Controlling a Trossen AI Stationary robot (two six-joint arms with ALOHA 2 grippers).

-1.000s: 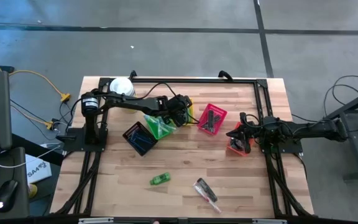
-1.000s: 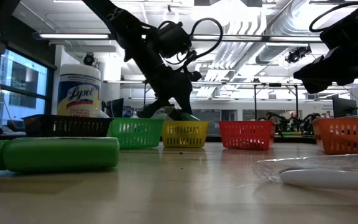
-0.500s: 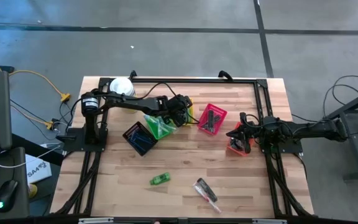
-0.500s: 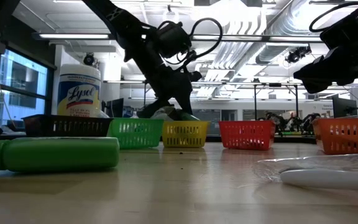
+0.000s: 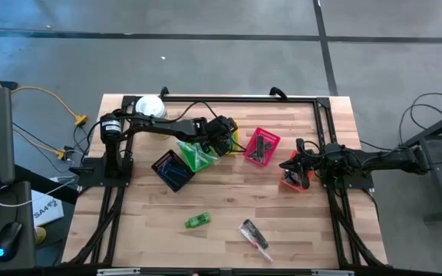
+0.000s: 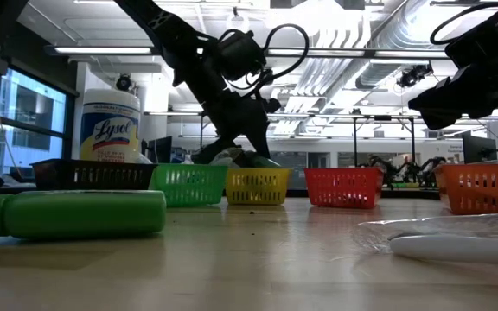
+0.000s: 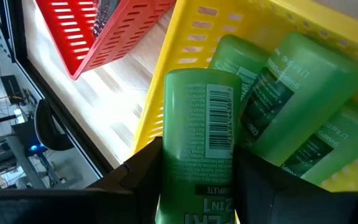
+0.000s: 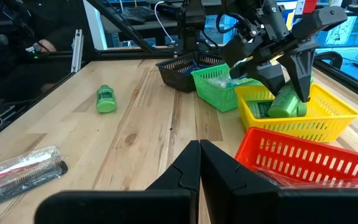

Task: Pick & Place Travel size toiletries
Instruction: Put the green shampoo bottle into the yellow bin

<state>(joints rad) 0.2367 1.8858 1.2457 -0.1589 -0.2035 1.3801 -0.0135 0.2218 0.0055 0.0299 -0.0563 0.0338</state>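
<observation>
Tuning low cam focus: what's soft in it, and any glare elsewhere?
Low view: the near green bottle and the clear packet are blurred, baskets farther back sharper. Left wrist view: bright glare on the bare table beside the yellow basket.

The pale butcher-block wooden table top [image 5: 229, 207] shows a smooth, lightly satin grain. The slotted yellow plastic basket [image 7: 185, 37] and slotted red plastic basket [image 7: 114, 28] look hard and faintly glossy. The bright green plastic mini bottle [image 7: 201, 134] is smooth with a printed paper-like label. The clear crinkly film packet [image 8: 20, 171] glints.
</observation>
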